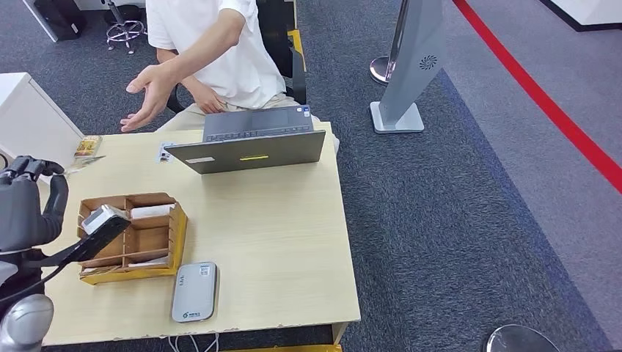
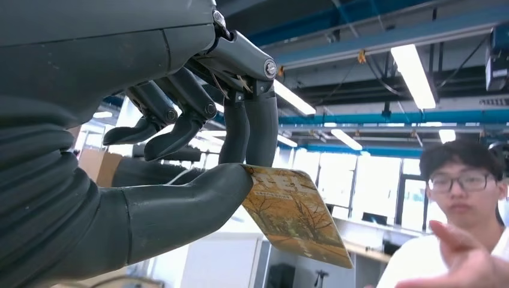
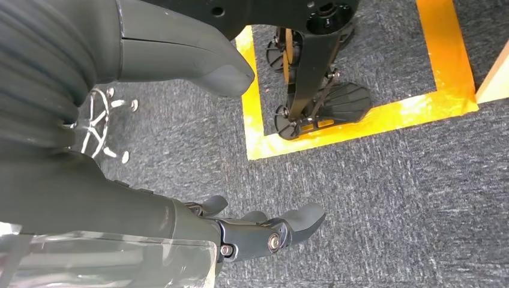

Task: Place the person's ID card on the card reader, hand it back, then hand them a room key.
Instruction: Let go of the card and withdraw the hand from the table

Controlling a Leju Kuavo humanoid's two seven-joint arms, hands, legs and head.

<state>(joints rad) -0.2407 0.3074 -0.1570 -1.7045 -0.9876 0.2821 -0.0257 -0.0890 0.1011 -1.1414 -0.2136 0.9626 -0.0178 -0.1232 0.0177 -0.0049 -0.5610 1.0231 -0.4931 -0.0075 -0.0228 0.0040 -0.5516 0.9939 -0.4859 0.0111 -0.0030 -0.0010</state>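
Note:
My left hand (image 1: 29,202) is raised at the table's left edge and pinches a yellow-brown card with a tree picture (image 2: 297,219) between thumb (image 2: 180,204) and fingers (image 2: 249,129). From the head view that card (image 1: 82,166) shows edge-on, pointing toward the person. The person's open hand (image 1: 150,92) reaches out over the table's far left corner, apart from the card. The grey card reader (image 1: 195,291) lies flat near the table's front edge. My right hand (image 3: 252,234) hangs over the carpet, fingers apart, holding nothing.
A wooden compartment box (image 1: 158,242) with cards stands left of the reader. An open laptop (image 1: 253,143) sits at the back. A yellowish card-like item (image 1: 88,147) lies at the far left corner. A grey stand (image 1: 411,73) rises to the right.

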